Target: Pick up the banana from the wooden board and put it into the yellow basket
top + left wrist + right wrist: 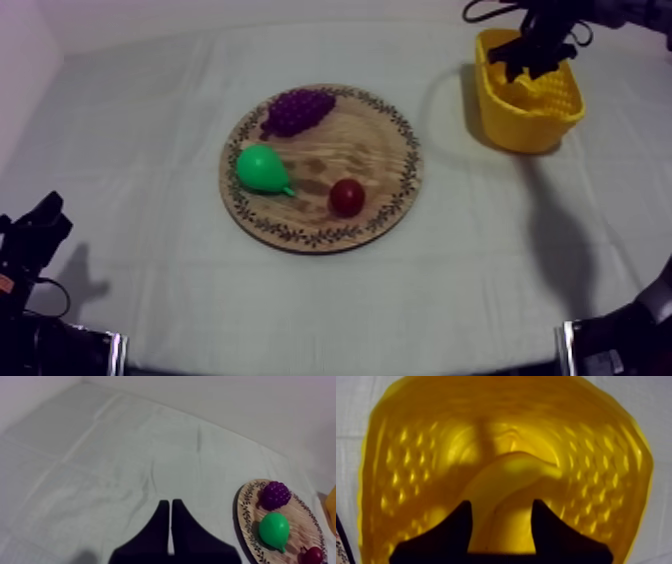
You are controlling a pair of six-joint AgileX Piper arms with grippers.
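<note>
— Starting at the left: anything doing with the left gripper [40, 222]?

— Nothing. Parked low over the grey-white cloth [150, 120], well apart from the fruit, and pinched into a narrow wedge with nothing inside. Probably kept back there to leave the job to the other arm.

— Moving on to the round wooden board [385, 215], then?

— Sits mid-table, carrying a bunch of grapes [297, 108] at the far edge, a green pear [262, 168] toward the left and a small red fruit [347, 196] nearer the front. All spaced apart, none touching. No banana among them.

— And over at the right?

— Reaches in from the upper right, with the right gripper [530, 62] hanging straight over the mouth of the yellow basket [520, 130]. Open around the banana [511, 471], a black finger on each flank, set across the narrow width, likely the only span that fits.

— Down inside, or above the rim?

— Looks to be within the rim, with dimpled yellow walls all round. Cannot tell whether touching the floor.

— So how far along?

— Nearly done, by the look of it. Needs only a straight lift clear. Worth watching for a snag on the basket wall while rising.
</note>
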